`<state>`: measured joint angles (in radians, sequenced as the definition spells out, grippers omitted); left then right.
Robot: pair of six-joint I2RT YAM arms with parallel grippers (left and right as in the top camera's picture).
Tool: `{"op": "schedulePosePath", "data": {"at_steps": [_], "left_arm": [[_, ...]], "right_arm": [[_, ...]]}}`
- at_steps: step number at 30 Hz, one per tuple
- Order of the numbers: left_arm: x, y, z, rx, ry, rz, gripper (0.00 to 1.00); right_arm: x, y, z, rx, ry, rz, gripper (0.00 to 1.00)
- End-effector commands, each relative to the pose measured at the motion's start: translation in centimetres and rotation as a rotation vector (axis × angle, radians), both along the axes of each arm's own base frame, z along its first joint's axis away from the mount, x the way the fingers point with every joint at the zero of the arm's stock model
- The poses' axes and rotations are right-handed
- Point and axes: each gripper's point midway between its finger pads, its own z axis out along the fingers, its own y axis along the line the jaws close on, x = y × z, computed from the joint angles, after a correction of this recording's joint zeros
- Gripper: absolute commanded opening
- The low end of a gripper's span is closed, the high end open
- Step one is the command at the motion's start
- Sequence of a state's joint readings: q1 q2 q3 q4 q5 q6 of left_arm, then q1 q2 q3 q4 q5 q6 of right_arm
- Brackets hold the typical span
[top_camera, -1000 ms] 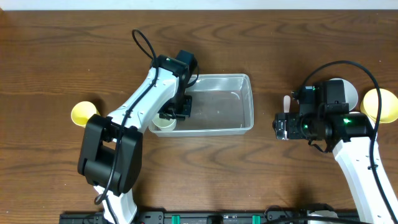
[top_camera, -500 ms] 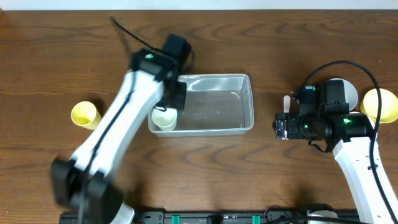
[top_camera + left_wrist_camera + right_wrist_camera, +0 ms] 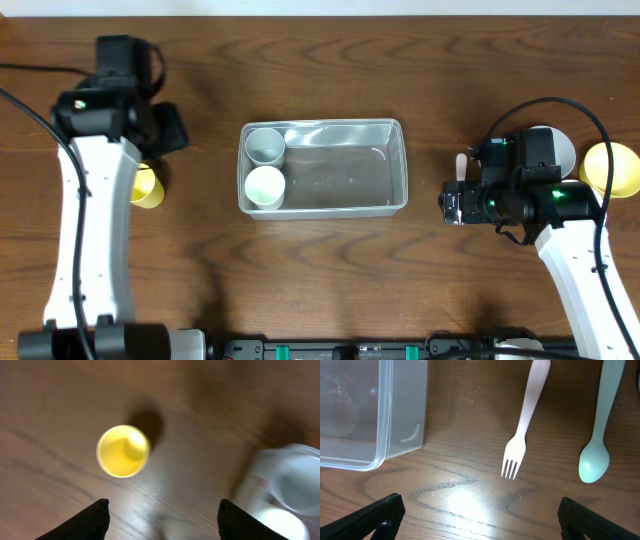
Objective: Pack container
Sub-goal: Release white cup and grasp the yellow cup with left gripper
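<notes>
**Right wrist view: both sets of jaws spread, nothing held**

Right wrist view: the right jaws stand wide apart at the lower edge, gripping nothing and touching no item. Beyond them on the table (image 3: 470,495) lie a pale pink fork (image 3: 522,435) and a mint spoon (image 3: 597,435), apart from each other. A corner of the container (image 3: 375,420) sits to the left.

Left wrist view, blurred: the left jaws are also spread wide and empty. Beyond them stands a yellow cup (image 3: 123,451), untouched.

Overhead: the container rests mid-table. At its left end it holds a white cup (image 3: 265,186) and, farther back, a grey cup (image 3: 265,145).
</notes>
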<state>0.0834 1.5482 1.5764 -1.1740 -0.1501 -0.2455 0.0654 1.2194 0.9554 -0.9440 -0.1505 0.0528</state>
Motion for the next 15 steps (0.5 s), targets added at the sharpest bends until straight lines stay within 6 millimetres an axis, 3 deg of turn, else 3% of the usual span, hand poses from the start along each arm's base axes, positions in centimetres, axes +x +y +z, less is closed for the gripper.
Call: {"op": "schedulePosePath", "data": {"at_steps": [1, 7, 15], "left_arm": [[-0.5, 2.7, -3.3, -0.007, 0.091, 0.114, 0.70], [0.4, 4.2, -7.7, -0.067, 0.189, 0.162, 0.70], [0.7, 4.5, -13.3, -0.096, 0.333, 0.175, 0.71]], "right_arm": [[0.4, 0.0, 0.6, 0.016, -0.015, -0.015, 0.99], [0.4, 0.0, 0.6, 0.016, -0.015, -0.015, 0.99], [0.4, 0.0, 0.6, 0.016, -0.014, -0.015, 0.99]]}}
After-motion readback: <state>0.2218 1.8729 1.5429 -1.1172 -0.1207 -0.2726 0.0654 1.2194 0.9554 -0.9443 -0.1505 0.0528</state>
